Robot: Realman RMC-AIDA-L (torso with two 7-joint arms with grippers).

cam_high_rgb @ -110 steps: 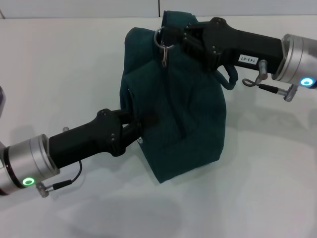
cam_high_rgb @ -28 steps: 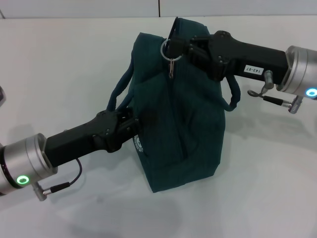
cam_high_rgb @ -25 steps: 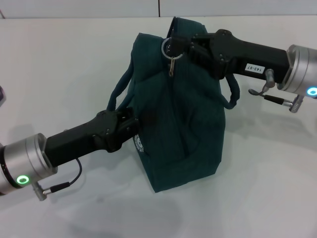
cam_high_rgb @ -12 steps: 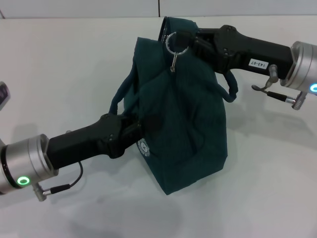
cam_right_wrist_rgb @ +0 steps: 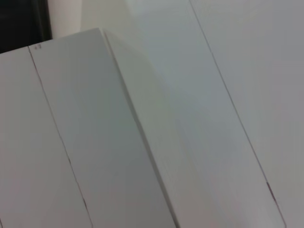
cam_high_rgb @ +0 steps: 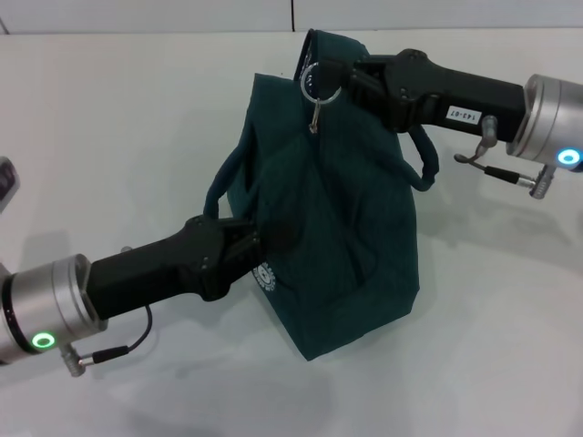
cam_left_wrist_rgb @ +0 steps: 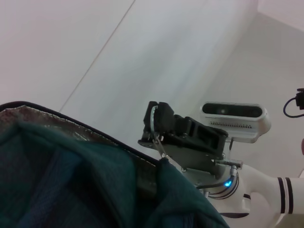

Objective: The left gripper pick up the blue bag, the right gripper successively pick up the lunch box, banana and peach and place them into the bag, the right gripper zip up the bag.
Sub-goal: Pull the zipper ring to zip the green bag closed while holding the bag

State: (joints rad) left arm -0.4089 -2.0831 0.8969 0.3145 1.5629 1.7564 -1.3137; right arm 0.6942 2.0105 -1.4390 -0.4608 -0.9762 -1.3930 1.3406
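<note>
**Blue bag held at both ends on the tabletop**

The white tabletop [cam_high_rgb: 109, 118] is filling the head view, and the blue bag [cam_high_rgb: 337, 237] is standing upright on it at the centre of the frame, its top drawn together into a peak near the upper middle. A small round white logo [cam_high_rgb: 265, 275] is showing on the bag's lower left face. One loop handle [cam_high_rgb: 223, 182] is hanging out on the bag's left side, and the other [cam_high_rgb: 424, 164] is curving out on the right, under the right arm.

The left claw [cam_high_rgb: 273, 238] is being reached in from the lower left of the frame and is pressed into the bag's left side, closed on the fabric there. The right claw [cam_high_rgb: 326, 75] is coming in from the upper right and is closed on the ring zip pull [cam_high_rgb: 315, 86] at the bag's peak, with a small metal tab hanging below the ring.

In the left wrist view, the bag's silver foil lining [cam_left_wrist_rgb: 61, 126] is being shown along the rim at the left of the frame, with the right claw [cam_left_wrist_rgb: 154, 124] just beyond it at the centre.
</note>
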